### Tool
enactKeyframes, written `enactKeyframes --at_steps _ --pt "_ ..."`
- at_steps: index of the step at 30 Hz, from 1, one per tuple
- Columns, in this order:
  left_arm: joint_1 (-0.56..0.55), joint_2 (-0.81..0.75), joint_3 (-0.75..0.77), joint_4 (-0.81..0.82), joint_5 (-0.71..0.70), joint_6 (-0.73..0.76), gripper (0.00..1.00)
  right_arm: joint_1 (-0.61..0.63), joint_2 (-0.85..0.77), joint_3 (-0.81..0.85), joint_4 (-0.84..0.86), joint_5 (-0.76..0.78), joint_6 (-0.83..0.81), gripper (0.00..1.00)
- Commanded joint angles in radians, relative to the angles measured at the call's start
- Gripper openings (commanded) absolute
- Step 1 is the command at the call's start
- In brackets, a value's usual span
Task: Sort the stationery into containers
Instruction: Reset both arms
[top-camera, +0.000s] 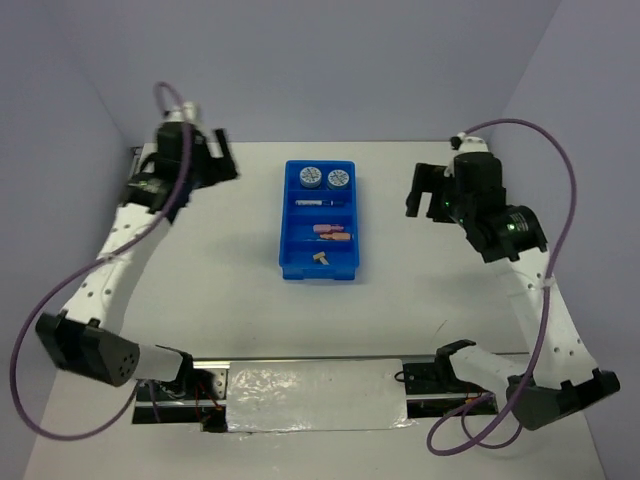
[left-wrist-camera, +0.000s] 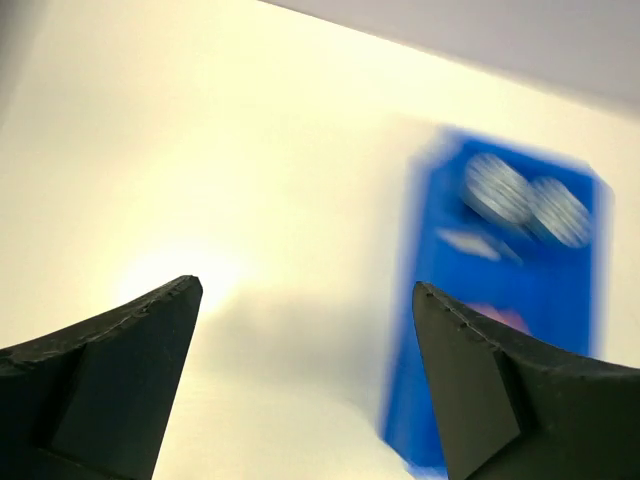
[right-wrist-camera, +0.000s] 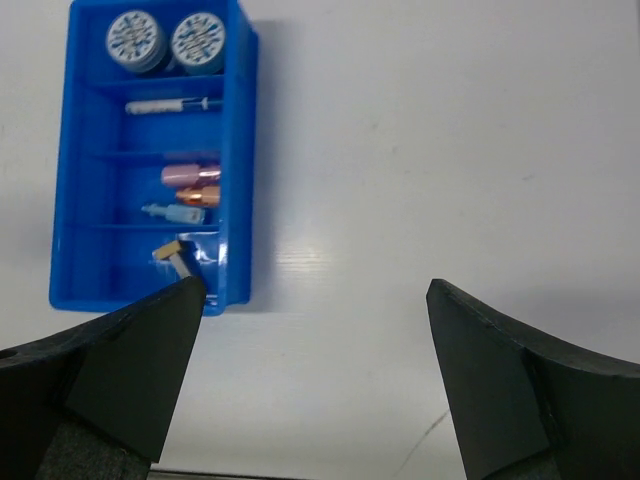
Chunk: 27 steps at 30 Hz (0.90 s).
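The bright blue tray stands at the table's middle. Its far compartment holds two round rolls. The one in front of them holds the white pen, then come the pink and orange bars, and the nearest holds the tan and grey bars. My left gripper is open and empty, left of the tray. My right gripper is open and empty, right of the tray. The right wrist view shows the tray, rolls, pen, pink bar, light-blue bar and tan bar.
The left wrist view is motion-blurred; the tray shows to the right of my open left gripper over the bare table. My right gripper hangs over bare white table right of the tray. Grey walls close the back and sides.
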Motion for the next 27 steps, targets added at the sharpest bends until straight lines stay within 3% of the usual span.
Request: enactKeyframes --at_steps 1,4,8,16,21,27 --pt "0.208 -0.085 -0.062 -0.192 -0.097 -0.072 0.99 -0.058 -0.095 0.085 -0.097 0.068 0.026 1.0" --pt "0.227 -0.181 -0.137 -0.224 -0.208 -0.085 0.99 -0.063 -0.141 0.121 -0.18 0.159 0.027 1.0" --pt "0.233 -0.309 -0.21 -0.267 -0.225 -0.111 0.99 -0.063 -0.205 0.139 -0.249 0.17 0.026 1.0" --pt "0.233 -0.372 -0.332 -0.279 -0.233 -0.121 0.99 -0.063 -0.222 0.179 -0.303 0.188 -0.002 1.0" --pt "0.233 -0.373 -0.31 -0.301 -0.309 -0.133 0.99 -0.063 -0.236 0.176 -0.273 0.176 -0.005 1.0" --pt "0.233 -0.363 -0.296 -0.301 -0.303 -0.139 0.99 -0.063 -0.236 0.168 -0.262 0.165 0.001 1.0"
